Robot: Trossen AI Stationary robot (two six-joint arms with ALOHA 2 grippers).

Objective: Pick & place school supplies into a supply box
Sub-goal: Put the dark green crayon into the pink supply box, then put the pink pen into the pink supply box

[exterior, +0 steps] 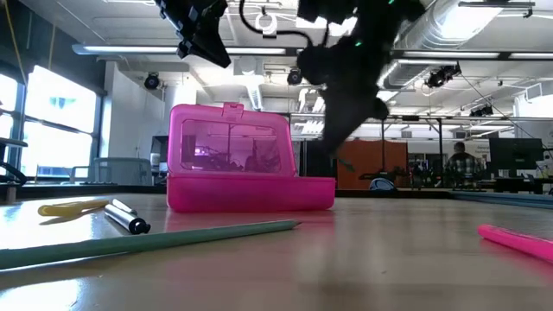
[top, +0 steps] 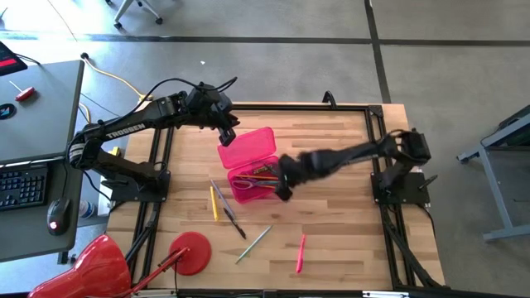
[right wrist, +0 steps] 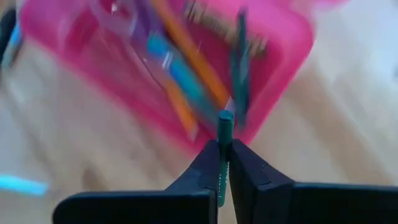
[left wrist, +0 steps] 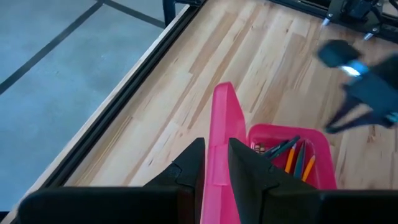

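The pink supply box stands open on the wooden table, its tray holding several pencils and pens. My left gripper is at the box's far side, part open above the raised lid. My right gripper, blurred in the high view, hovers at the tray's right end, shut on a dark green pencil. More school supplies lie flat on the table nearer me: a yellow pencil, a dark pen, a pale green pencil and a pink pen. My left gripper has nothing between its two fingers, well above the lid, coming slantwise down from the far left. The lid stands upright on its hinge and the tray rests on the table. My right gripper pinches the green pencil near one end between its two fingers. The pencil lies along the fingers, its end sticking out past the tips. The fingers point steeply down over the tray, and the pencil is clear of the table.
A red round disc with a stick handle lies near the table's front left. Black frame rails run along the table's edges. Bare wood lies to the right of the box. A desk with a keyboard stands beyond the left edge.
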